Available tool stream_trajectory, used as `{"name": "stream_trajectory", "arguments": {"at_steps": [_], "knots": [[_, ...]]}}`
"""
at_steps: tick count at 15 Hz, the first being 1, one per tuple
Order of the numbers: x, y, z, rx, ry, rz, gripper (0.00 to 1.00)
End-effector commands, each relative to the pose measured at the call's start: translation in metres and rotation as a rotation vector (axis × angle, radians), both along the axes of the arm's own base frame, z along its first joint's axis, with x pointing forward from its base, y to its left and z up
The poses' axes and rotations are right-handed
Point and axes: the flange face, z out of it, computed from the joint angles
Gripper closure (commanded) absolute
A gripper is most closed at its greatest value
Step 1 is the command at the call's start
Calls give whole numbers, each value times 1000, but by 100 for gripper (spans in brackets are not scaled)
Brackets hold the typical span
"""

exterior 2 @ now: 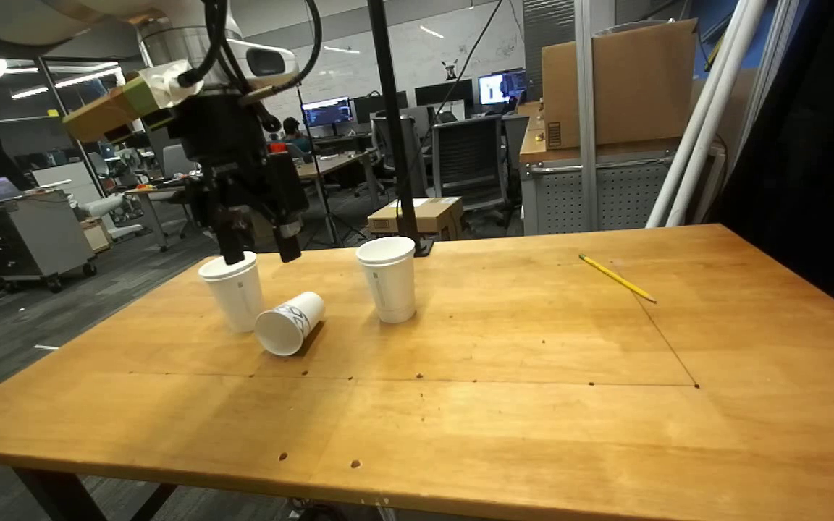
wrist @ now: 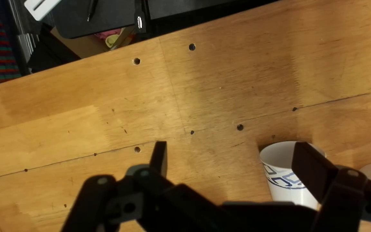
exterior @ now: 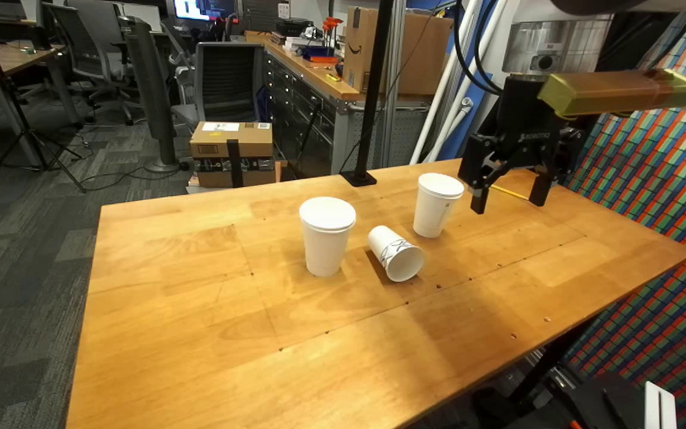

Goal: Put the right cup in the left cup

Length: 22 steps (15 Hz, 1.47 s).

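Noting fingers [exterior: 479, 201] of gripper [exterior: 509, 199] spread wide, hanging over table [exterior: 200, 333]. Can see patterned cup [wrist: 285, 180] partly hidden by a finger in wrist view; lying on its side, in both exterior views, between right cup [exterior: 436, 205] and left cup [exterior: 326, 241], both upright on table. Farther out, can make out yellow pencil [exterior 2: 616, 278] well apart from cups, and black pole [exterior: 373, 95] at table's far edge.

All views (the wrist's steepest) overlook the table [exterior: 319, 310].
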Motion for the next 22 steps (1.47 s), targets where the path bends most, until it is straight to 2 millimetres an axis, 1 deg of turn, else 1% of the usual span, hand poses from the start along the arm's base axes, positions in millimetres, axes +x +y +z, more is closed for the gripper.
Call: {"name": "stream_trajectory", "arguments": {"at_steps": [1, 11, 22], "knots": [[0, 0, 0, 0, 1, 0, 0], [0, 0, 0, 0, 1, 0, 0], [10, 0, -6, 34, -140, 98, 0]]}}
